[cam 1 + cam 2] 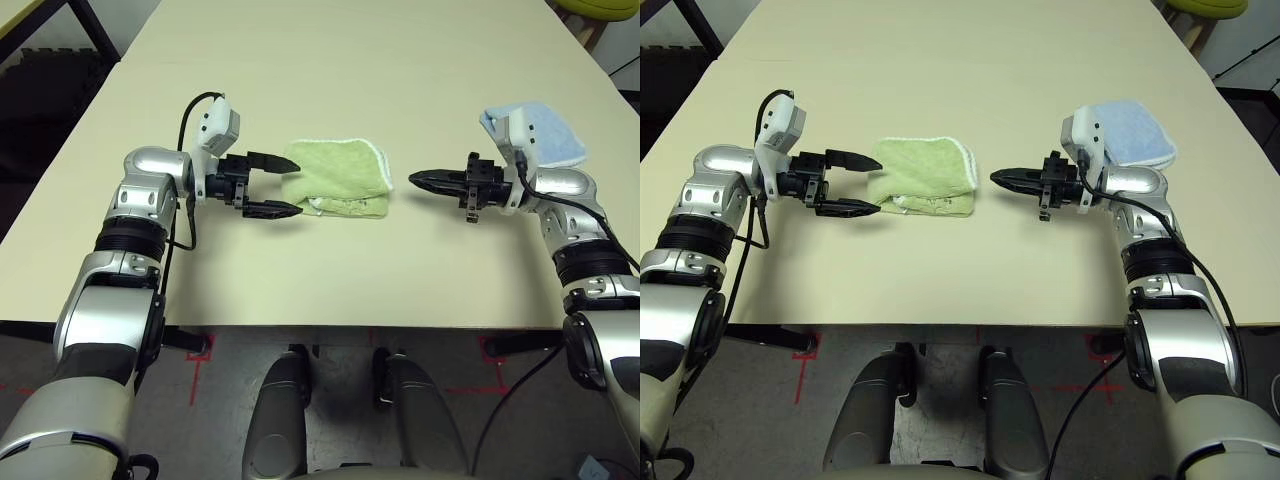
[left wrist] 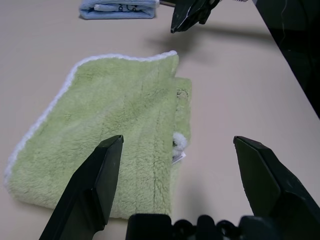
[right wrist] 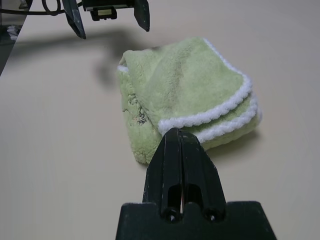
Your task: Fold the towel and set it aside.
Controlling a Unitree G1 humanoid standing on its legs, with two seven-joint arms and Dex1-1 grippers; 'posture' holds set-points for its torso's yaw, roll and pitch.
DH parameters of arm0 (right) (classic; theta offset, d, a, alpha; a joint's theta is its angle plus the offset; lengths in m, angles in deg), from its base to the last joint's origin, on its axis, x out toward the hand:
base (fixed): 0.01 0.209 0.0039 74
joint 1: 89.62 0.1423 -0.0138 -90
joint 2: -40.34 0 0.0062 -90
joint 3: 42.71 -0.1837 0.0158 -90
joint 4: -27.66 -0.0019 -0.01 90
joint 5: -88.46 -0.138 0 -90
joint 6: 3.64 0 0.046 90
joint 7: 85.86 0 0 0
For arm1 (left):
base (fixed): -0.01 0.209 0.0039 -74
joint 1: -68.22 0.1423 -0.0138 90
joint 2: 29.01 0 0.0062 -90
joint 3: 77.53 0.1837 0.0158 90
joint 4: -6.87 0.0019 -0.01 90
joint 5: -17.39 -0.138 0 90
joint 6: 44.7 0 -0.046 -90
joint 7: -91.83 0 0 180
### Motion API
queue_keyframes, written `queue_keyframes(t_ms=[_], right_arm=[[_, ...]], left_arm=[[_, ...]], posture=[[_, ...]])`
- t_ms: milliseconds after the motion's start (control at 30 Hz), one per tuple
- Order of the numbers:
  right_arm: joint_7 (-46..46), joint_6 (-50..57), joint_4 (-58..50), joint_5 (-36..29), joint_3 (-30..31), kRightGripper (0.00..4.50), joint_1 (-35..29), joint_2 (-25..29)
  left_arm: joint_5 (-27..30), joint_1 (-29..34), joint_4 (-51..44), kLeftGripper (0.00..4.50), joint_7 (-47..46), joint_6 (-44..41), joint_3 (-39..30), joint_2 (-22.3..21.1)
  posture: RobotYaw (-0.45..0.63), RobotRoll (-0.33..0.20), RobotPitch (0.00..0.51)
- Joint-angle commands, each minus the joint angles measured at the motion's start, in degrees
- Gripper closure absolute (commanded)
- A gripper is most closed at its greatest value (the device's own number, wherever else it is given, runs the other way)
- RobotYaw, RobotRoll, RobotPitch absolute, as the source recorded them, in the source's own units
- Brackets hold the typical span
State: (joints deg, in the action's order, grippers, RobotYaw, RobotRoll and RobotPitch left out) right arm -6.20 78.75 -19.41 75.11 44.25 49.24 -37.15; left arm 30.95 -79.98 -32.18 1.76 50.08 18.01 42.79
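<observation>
A beige table (image 1: 330,60); grey floor (image 1: 220,400) with red tape marks.

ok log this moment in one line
towel: folded, on table | left gripper: open at towel's edge | right gripper: shut, clear of towel

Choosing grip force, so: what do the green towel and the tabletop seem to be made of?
The towel: soft terry-like cloth, judging by its fuzzy pile, with white stitched edging. The tabletop: smooth, matte beige, probably laminate; the pictures leave that open.
</observation>
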Motion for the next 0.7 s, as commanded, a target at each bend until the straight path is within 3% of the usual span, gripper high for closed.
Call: queue_keyframes(t_ms=[33,100,233,700], right_arm=[[0.05,0.34,-0.78,-0.58,0.23,4.48,-0.76,0.33],[0.02,0.33,-0.79,-0.57,0.21,4.48,-0.74,0.35],[-0.13,0.43,-0.86,-0.62,0.16,4.50,-0.69,0.33],[-3.01,2.28,-0.67,-2.20,-0.41,4.50,1.40,-1.65]], left_arm=[[-1.55,-1.11,2.38,0.00,-0.68,1.67,-0.84,0.08],[-1.79,-1.61,3.22,0.00,-1.81,1.37,-1.24,0.18],[-1.04,-2.54,4.45,0.90,-2.72,0.32,-2.62,0.60],[-0.62,-3.94,4.86,0.90,-2.10,-0.17,-5.30,3.04]], posture=[[0.00,0.000,0.191],[0.00,0.000,0.191],[0.00,0.000,0.191],[0.00,0.000,0.194]])
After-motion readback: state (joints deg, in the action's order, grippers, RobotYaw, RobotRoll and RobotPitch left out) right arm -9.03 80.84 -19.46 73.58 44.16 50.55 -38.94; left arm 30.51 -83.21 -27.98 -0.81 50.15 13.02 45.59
